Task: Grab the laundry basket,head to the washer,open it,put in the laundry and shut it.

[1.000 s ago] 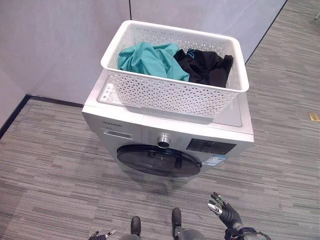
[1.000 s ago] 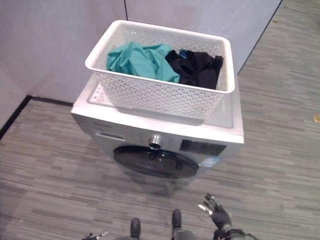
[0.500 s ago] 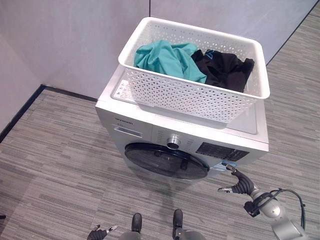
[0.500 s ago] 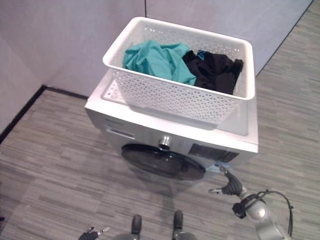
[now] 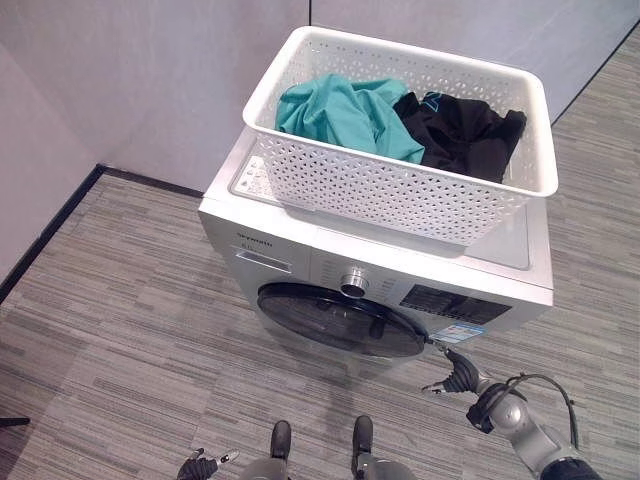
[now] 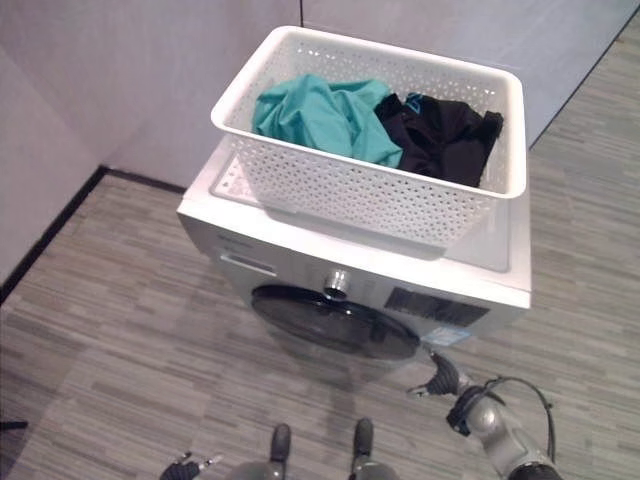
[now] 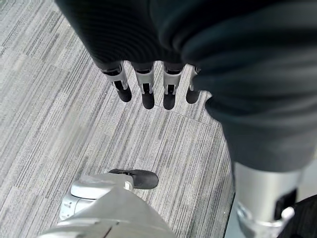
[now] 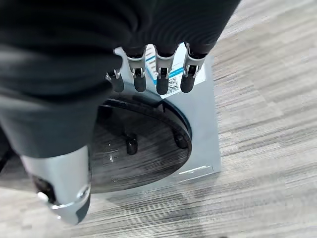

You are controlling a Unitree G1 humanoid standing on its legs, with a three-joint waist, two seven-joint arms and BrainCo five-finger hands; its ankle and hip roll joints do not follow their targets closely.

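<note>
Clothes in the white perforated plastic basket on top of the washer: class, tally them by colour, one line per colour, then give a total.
Teal crumpled garment: 1
Black crumpled garment: 1
Total: 2, both lying inside the white perforated plastic basket, as far as the folds let me tell.

Grey striped carpet floor (image 5: 110, 300); plain pale grey wall panels (image 5: 130, 70) (dark vertical seam between them), black skirting (image 5: 45, 240) at base.
</note>
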